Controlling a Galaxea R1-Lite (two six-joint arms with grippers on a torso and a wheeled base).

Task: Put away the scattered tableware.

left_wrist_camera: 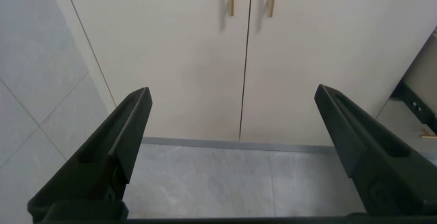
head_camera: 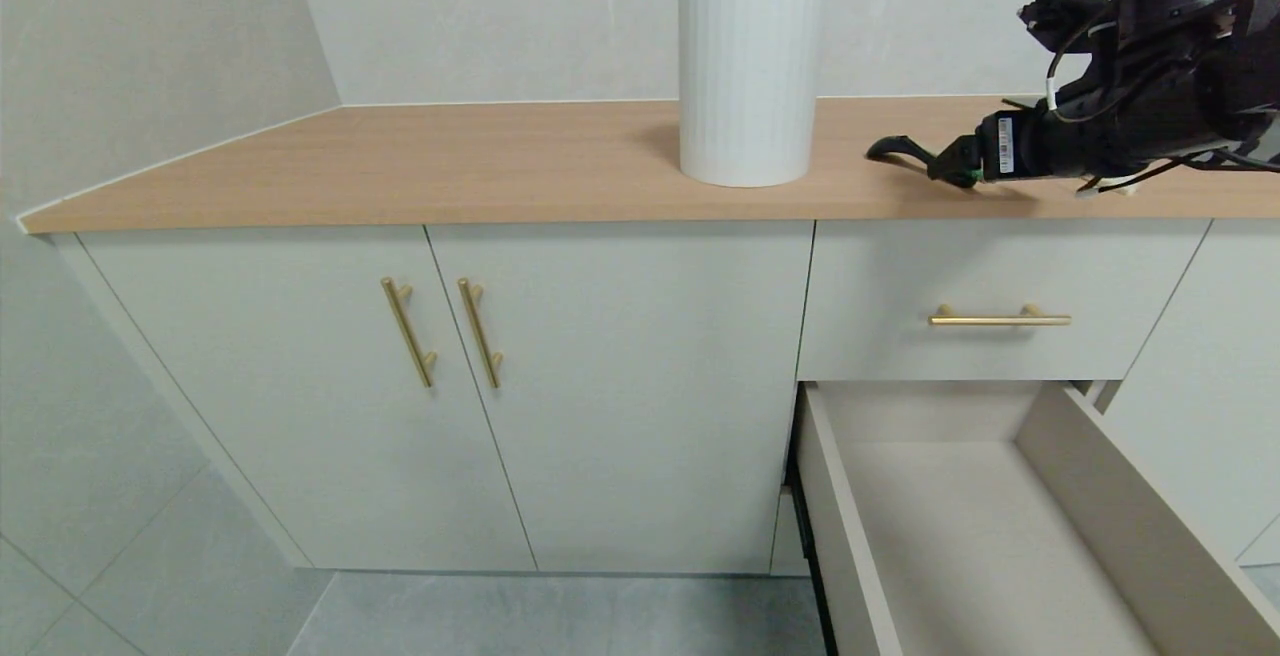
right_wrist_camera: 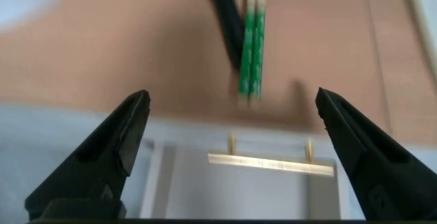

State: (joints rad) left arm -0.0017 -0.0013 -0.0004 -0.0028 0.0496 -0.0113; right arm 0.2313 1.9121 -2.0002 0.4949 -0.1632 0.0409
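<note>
A pair of wooden chopsticks [right_wrist_camera: 251,60] with green bands lies on the wooden countertop [head_camera: 450,161] beside a black utensil [right_wrist_camera: 222,12], near the counter's front edge above the shut drawer's handle [right_wrist_camera: 272,162]. My right gripper [right_wrist_camera: 232,100] hangs open over them, one finger on each side, holding nothing. In the head view the right gripper [head_camera: 930,162] sits low over the counter at the right, with a bit of green [head_camera: 967,176] under it. My left gripper [left_wrist_camera: 232,100] is open and empty, well above the floor facing the cabinet doors [left_wrist_camera: 246,53].
A tall white ribbed container [head_camera: 750,71] stands on the counter left of the right arm. Below it, the lower drawer [head_camera: 835,506] is pulled out and bare inside. Two doors with gold handles [head_camera: 440,331] are shut. Walls close the counter at the back and left.
</note>
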